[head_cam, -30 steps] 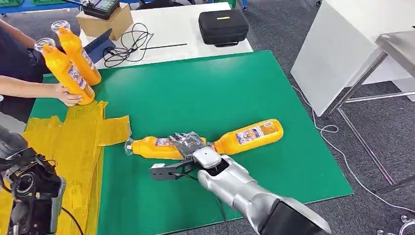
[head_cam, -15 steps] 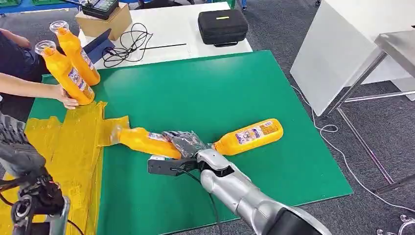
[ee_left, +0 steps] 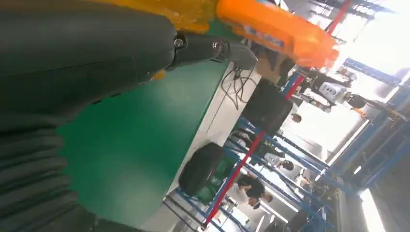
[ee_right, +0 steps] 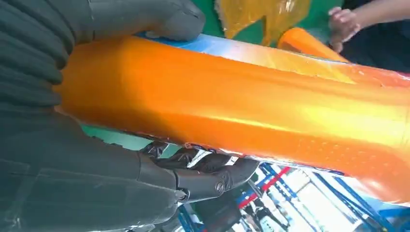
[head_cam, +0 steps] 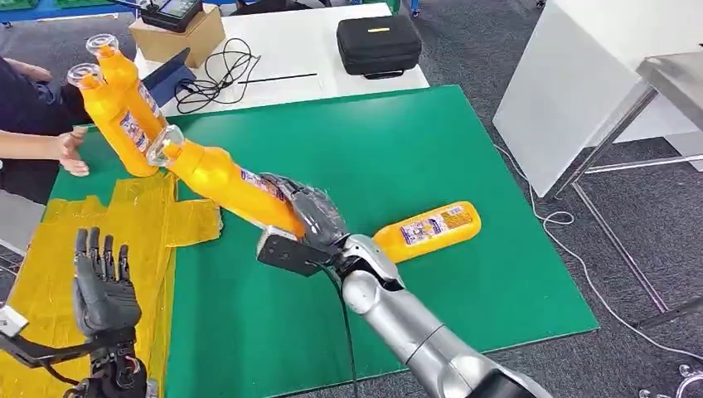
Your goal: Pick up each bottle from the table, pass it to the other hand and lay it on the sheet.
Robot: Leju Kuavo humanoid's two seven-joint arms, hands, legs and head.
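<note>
A black case [head_cam: 379, 44], a cardboard box [head_cam: 176, 37] and coiled black cables [head_cam: 217, 76] sat on the white table [head_cam: 315, 62]; a person's hand [head_cam: 70, 151] rested nearby.

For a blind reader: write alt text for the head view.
The robot's right hand holds an orange bottle raised above the green mat, while its open left hand waits over the yellow sheet. Another bottle lies on the mat.

held bottle [head_cam: 228, 186] above table [head_cam: 373, 149] | lying bottle [head_cam: 431, 228] right | sheet [head_cam: 124, 240] left
</note>
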